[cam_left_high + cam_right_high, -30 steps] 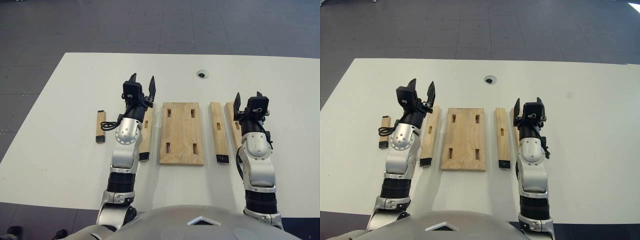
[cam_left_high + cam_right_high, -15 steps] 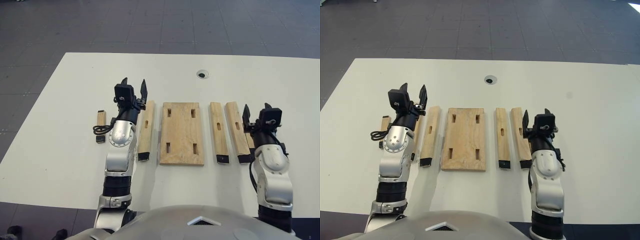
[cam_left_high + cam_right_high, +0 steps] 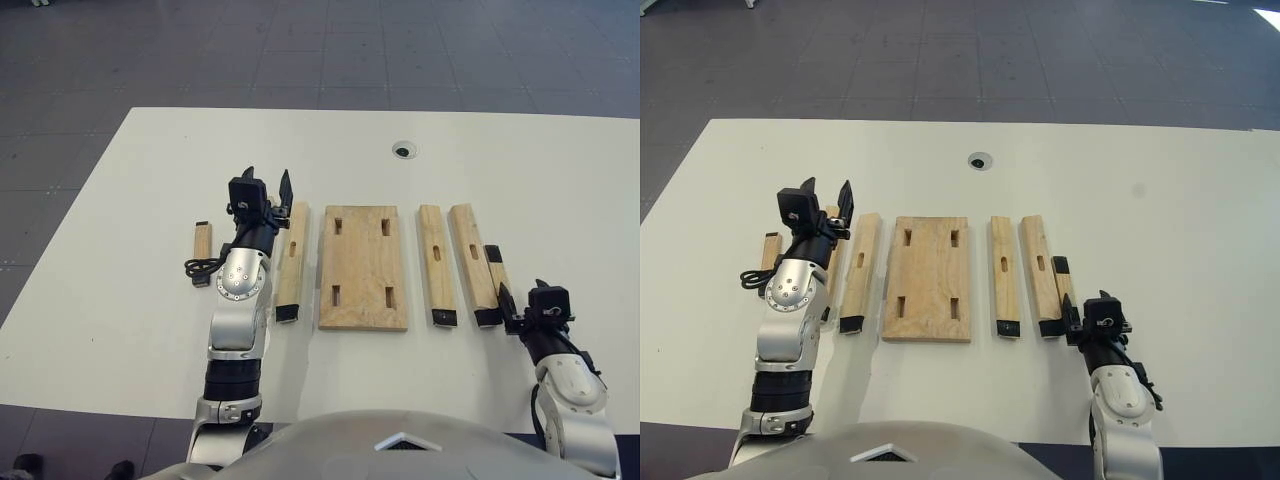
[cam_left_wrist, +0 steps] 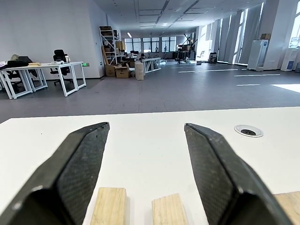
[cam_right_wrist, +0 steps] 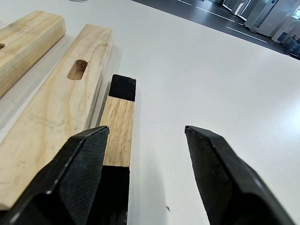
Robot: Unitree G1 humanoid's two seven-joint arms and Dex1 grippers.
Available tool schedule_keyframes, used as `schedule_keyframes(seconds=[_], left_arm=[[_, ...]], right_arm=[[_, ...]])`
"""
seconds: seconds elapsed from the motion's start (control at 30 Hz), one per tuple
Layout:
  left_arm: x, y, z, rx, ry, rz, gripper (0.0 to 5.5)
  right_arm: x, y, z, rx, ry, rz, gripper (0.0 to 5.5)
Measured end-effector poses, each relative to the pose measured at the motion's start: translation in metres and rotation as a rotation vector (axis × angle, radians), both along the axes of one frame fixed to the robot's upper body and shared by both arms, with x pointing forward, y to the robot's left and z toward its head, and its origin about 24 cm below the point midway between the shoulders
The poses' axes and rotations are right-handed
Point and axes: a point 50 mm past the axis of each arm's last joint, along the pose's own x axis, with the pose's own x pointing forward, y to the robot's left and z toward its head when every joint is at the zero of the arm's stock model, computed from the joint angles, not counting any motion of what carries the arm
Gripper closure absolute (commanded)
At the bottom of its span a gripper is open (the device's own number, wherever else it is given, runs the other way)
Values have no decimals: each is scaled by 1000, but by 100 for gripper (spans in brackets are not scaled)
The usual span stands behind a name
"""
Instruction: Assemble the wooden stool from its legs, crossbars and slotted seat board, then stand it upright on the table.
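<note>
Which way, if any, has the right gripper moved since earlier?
Yes: the right gripper drew back toward the robot, from by the seat board's far end to its near end.

The right gripper [image 3: 521,296] has drawn back toward the robot. A second ago it hung over the far end of the outer right leg [image 3: 468,262], to the right of the seat board [image 3: 363,265] — now it sits past that leg's near end, at the near tip of the short crossbar [image 3: 495,268]. Both pieces, partly hidden under the arm before, lie uncovered but for the crossbar's near end. The left gripper [image 3: 267,180] has slid leftward away from the seat board — from above the left leg [image 3: 292,260] to just outside it, and slightly nearer the robot.
</note>
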Motion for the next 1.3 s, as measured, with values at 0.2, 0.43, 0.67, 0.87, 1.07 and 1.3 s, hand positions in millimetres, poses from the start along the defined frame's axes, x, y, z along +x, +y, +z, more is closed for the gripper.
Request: schedule_keyframes(seconds=[0.2, 0.43, 0.67, 0.87, 1.07, 1.3], left_arm=[[0, 1, 0, 1, 1, 2, 252], [0, 1, 0, 0, 2, 2, 255], [0, 1, 0, -34, 1, 5, 255], [2, 1, 2, -67, 1, -14, 255], [14, -11, 30, -400, 105, -374, 255], [4, -39, 51, -883, 352, -865, 255]], right_arm=[[1, 3, -8, -27, 69, 64, 252], [2, 9, -12, 286, 109, -20, 332], [1, 9, -11, 315, 121, -25, 422], [0, -6, -8, 122, 57, -94, 422], [37, 11, 33, 112, -177, 42, 422], [89, 79, 72, 181, -315, 518, 422]])
